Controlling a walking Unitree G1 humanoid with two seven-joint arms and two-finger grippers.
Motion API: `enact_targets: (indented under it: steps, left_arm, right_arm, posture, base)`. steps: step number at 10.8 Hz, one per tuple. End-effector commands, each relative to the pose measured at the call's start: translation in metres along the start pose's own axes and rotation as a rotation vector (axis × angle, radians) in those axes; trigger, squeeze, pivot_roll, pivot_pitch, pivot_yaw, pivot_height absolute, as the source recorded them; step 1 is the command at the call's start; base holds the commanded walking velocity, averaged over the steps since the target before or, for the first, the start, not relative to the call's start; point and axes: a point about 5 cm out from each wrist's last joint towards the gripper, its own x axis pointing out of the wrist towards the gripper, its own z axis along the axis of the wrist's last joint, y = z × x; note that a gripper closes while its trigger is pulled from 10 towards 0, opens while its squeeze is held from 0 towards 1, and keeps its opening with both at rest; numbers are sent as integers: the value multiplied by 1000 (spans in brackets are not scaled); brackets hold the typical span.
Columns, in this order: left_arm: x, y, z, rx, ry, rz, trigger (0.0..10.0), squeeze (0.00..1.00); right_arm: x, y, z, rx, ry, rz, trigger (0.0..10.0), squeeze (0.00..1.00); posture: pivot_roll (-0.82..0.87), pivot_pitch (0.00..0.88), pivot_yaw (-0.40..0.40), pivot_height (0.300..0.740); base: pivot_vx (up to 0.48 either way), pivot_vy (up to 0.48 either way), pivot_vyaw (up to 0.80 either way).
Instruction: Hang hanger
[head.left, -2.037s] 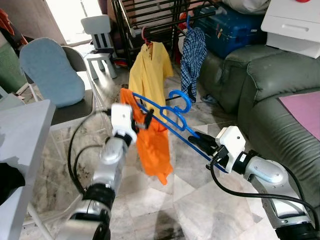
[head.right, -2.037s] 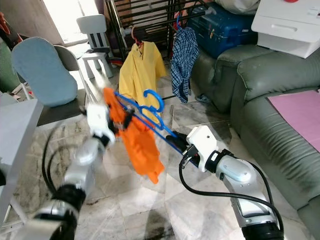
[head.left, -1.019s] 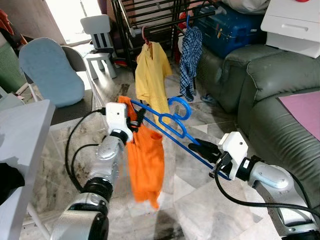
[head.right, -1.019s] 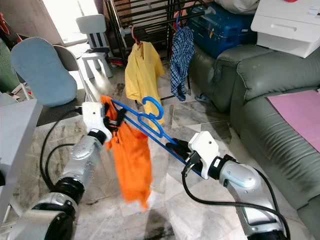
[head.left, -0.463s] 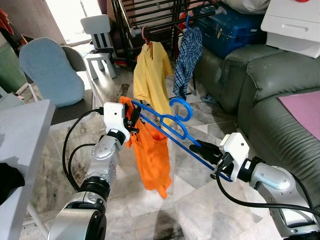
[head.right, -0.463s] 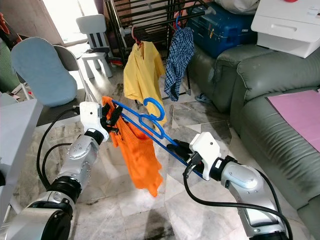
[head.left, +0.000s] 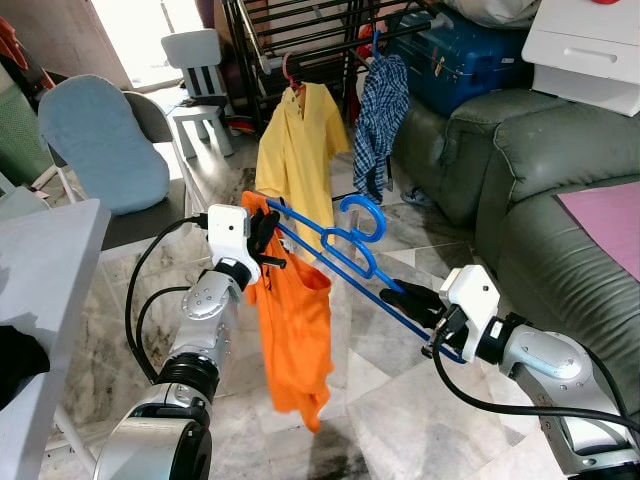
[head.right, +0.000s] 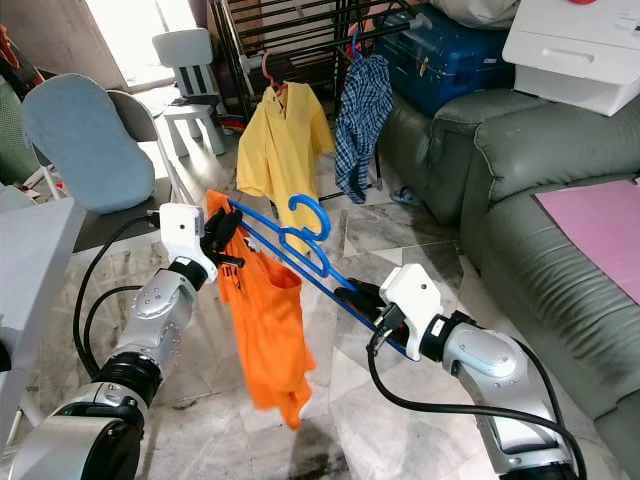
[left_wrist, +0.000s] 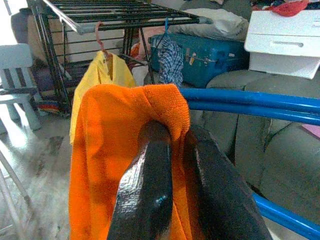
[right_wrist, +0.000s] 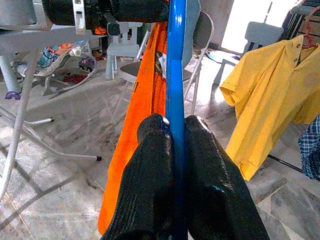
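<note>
Right gripper (right_wrist: 172, 131) clamps the blue hanger (head.left: 345, 262), while left gripper (left_wrist: 172, 137) pinches the orange shirt (head.right: 265, 320) at its far end.

Hanger (head.left: 340, 255) btwn arms, shirt (head.left: 295, 330) on left end; rack (head.left: 300, 40) behind, sofa (head.left: 540, 180) right.

Home living room: sofa (head.left: 540, 160), drying rack (head.left: 300, 30)
</note>
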Motion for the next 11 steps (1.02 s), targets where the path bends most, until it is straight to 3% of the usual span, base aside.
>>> enact_targets:
  steps: [1,5,9,11]
  left_arm:
    - [-3,5,0,-7,-11,-15,0,0]
    - [-6,6,5,1,-43,-69,0,0]
    - [-9,6,21,128,-102,-162,0,0]
    - [-9,-6,32,247,-145,-295,0,0]
  right_arm:
    - [4,0,15,-32,-69,22,10000,0]
    - [5,-2,11,-40,-52,1,10000,0]
    - [7,-2,-3,-29,7,6,10000,0]
    - [8,-1,-19,-25,87,1,10000,0]
  posture:
    - [-276,0,138,740]
    - [-267,0,135,740]
    - [-251,0,129,740]
    - [-246,0,131,740]
  base:
    - [0,0,0]
    - [0,0,0]
    - [0,0,0]
    - [0,0,0]
